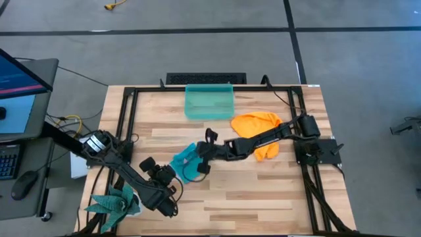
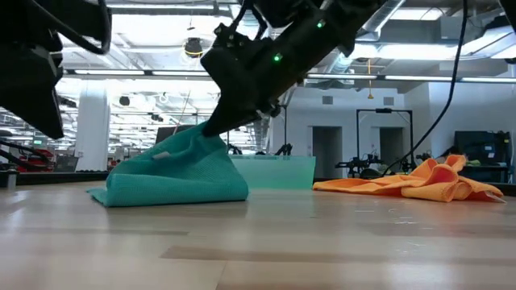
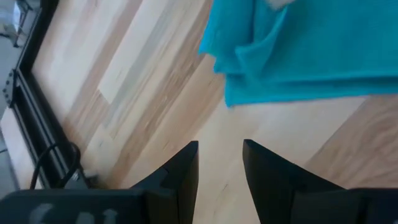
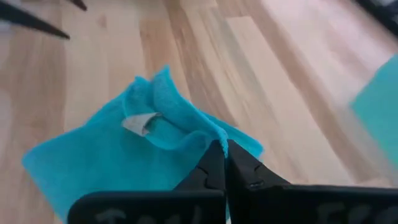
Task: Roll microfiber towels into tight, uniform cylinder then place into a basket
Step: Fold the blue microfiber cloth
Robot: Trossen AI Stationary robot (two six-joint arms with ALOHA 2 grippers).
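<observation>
Pale wooden planks [image 1: 263, 191] framed in black rail fill the high view, set on a grey floor beside a desk with a monitor [image 1: 16, 85]. At the far edge the teal-green basket [image 1: 209, 102] holds nothing visible. Just right of it lies the crumpled orange towel [image 1: 258, 128]; the teal towel [image 1: 187, 161] sits mid-table, pinched at one edge by the right gripper [image 1: 204, 158]. Near the front corner, the left gripper [image 1: 168, 187] hovers beside a green cloth [image 1: 115, 204].

From the low view, the teal towel [image 2: 173, 173] is drawn up into a peak — its base on the wood, the basket [image 2: 274, 171] behind it, a lit hall beyond.

In the left wrist view, the left gripper [image 3: 219, 163] stands part open over bare wood, holding nothing.

In the right wrist view, the right gripper [image 4: 221, 158] is clamped on a fold of the teal towel [image 4: 118, 155] — a small white tag [image 4: 140, 123] showing.
</observation>
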